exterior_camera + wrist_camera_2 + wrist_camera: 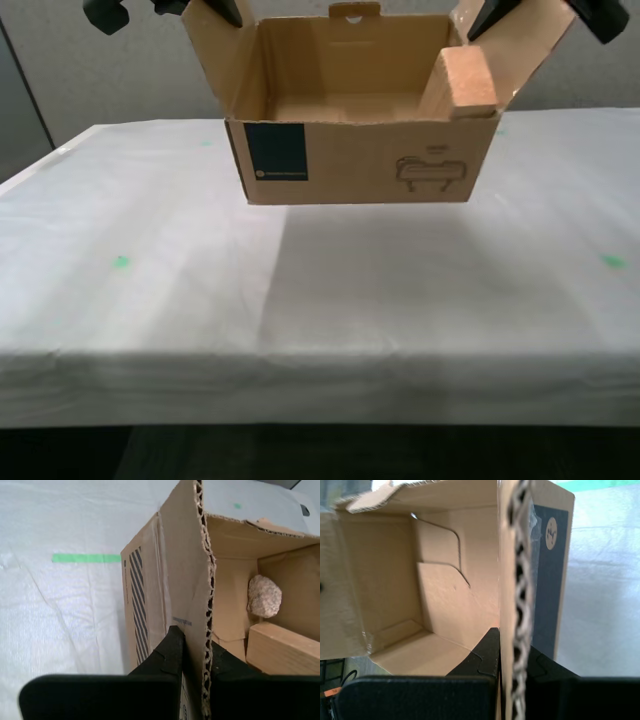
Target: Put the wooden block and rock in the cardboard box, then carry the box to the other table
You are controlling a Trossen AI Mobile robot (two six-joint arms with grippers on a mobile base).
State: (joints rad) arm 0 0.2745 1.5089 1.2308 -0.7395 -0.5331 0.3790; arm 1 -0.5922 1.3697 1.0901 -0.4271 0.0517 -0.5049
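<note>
The cardboard box (370, 160) is held by its two side flaps over the white-sheeted table (200, 300), and its shadow falls on the sheet below. My first gripper (512, 655) is shut on the flap at the exterior view's left (225, 10). My second gripper (197, 650) is shut on the flap at the exterior view's right (487, 20). The wooden block (462, 80) leans inside the box at that right end (282, 650). The rock (264, 596) lies on the box floor beside it and is hidden in the exterior view. The box base is clear of the sheet.
The wrinkled sheet carries small green tape marks (120, 262) (612, 261) and a green strip (86, 558). The table's front edge runs across the exterior view's lower part. A grey wall stands behind the table.
</note>
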